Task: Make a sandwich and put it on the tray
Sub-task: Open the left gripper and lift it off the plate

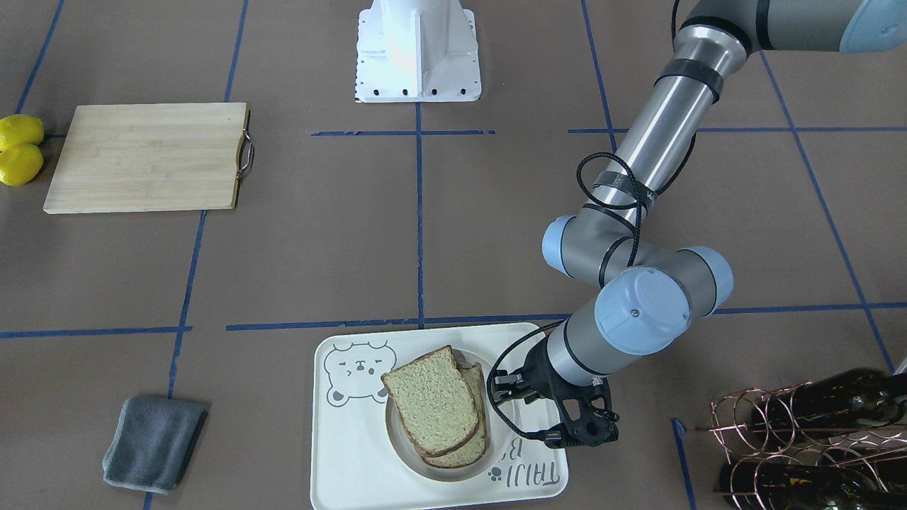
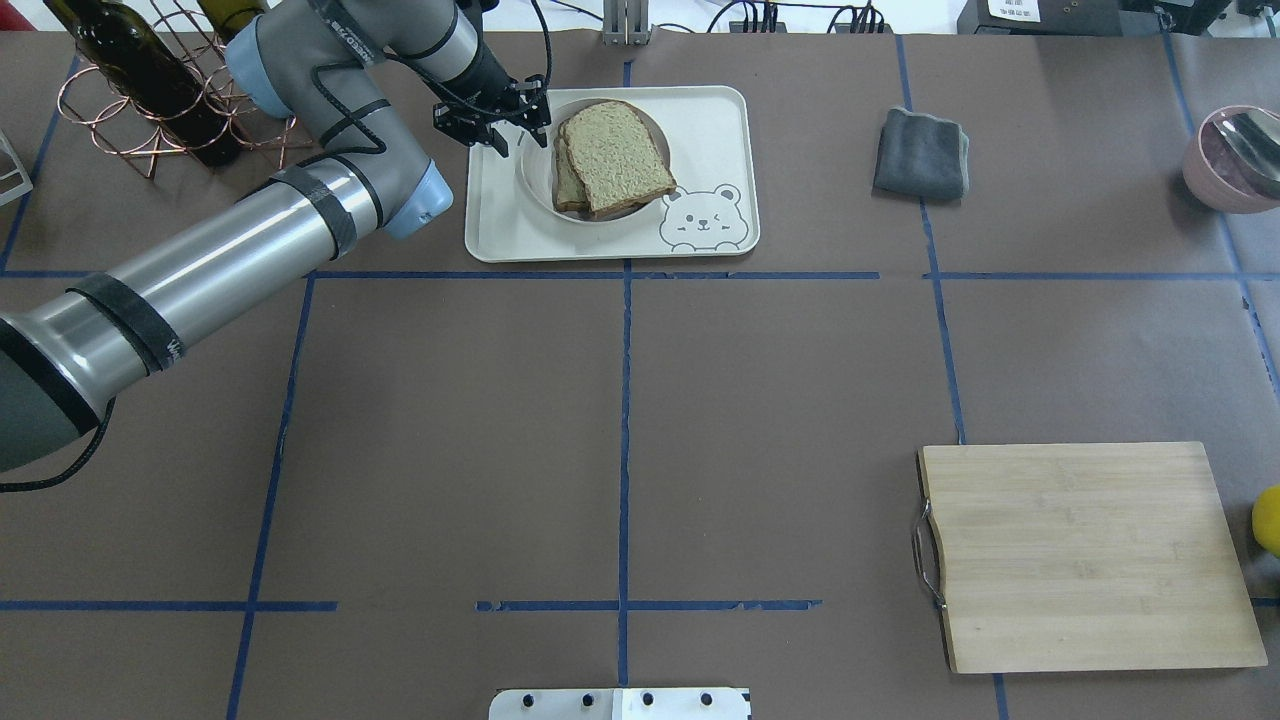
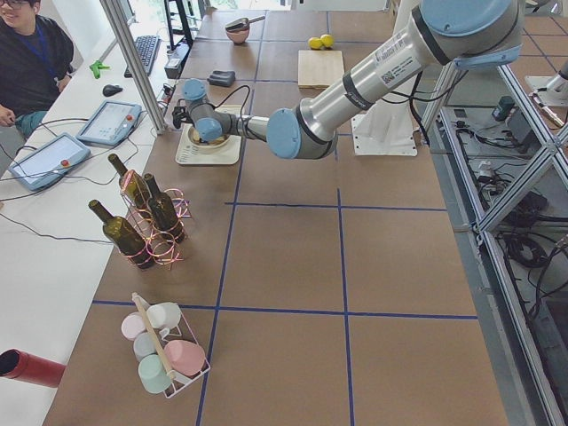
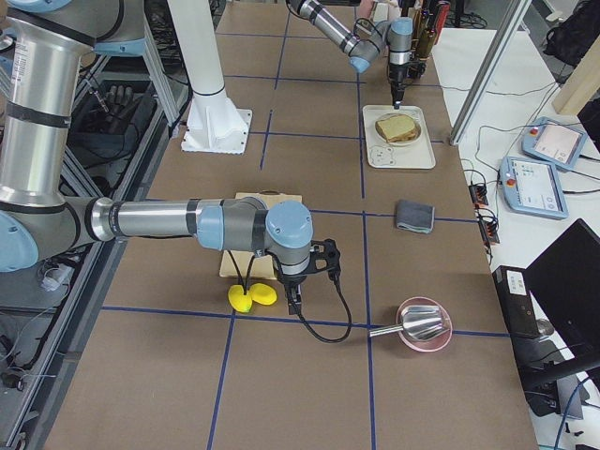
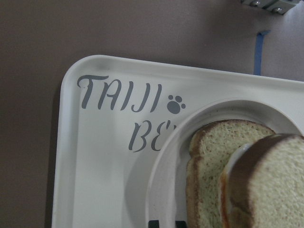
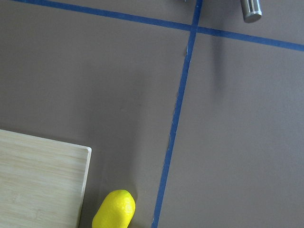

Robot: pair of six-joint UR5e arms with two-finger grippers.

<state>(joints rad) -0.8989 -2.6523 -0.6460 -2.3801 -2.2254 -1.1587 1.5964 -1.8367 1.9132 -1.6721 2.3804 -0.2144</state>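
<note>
The sandwich (image 5: 256, 180) runs off the left wrist view's right and bottom edges. What lies between its slices is hidden in the overhead and front-facing views. On the tray (image 5: 95, 166), the lettering's second word disappears after "BE" behind the rim of the round bowl (image 5: 164, 180). The overhead view's right edge cuts the lemon (image 2: 1268, 520) and the pink bowl (image 2: 1200, 185). The right tool is too small to tell whether its fingers stand apart.

A robot lab: blue tape lines (image 2: 625, 450) cross the brown counter (image 2: 450, 450), with metal poles (image 3: 133, 62), cables (image 3: 528, 248), and a man (image 3: 31, 53) beside control pads (image 3: 111, 122).
</note>
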